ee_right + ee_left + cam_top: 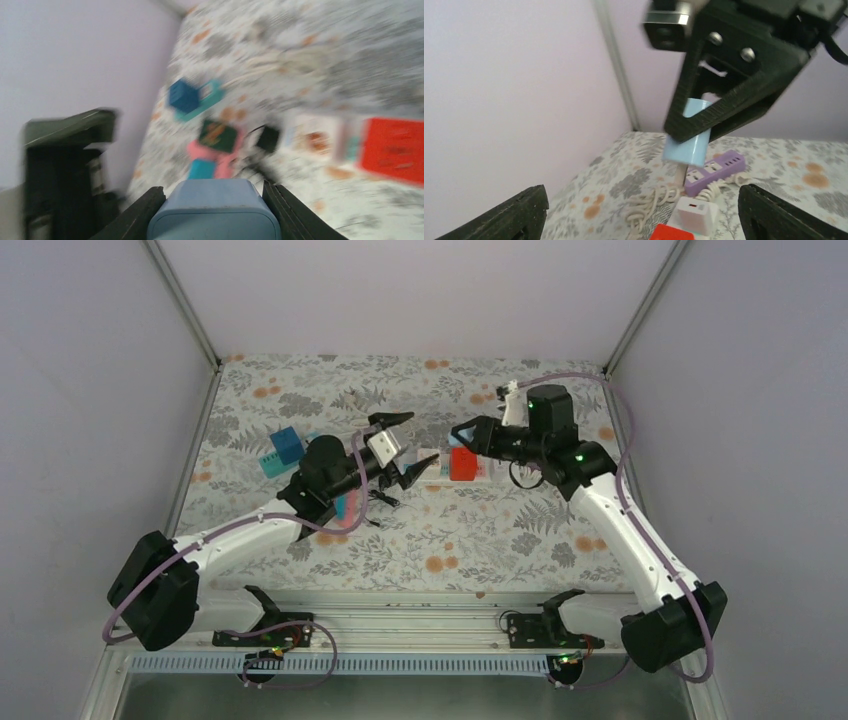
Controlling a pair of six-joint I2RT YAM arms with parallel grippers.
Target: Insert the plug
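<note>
R fingers (734, 85) are clenched on the light blue plug (688, 134), one on each flat side, with the body sticking out past the tips. That's your task piece. It's up in the air, clear of the table (480, 530), and not seated in anything yet. Prongs don't show in any view, so can't tell which way they face. R wrist cam is badly blurred; only the plug's near end between the tips reads clearly.

The purple power strip (716, 169) lies flat below and just beyond the plug, sockets up. Its white coiled cord (649, 200) trails back toward the L fingers (514, 215). It's prob the target, though it's not the only socket bank in sight.

L fingers are spread wide w/ nothing in them. The cord pile, a white adapter (696, 214) and a red block (671, 232) sit low between the tips.

My read: the L arm is open because it's just handed the plug to the R arm. Holding the plug by its sides keeps the insertion end free.

Step in hand looks like approach and align, w/ insertion not started. You'd need the prongs square over a socket before pressing.
</note>
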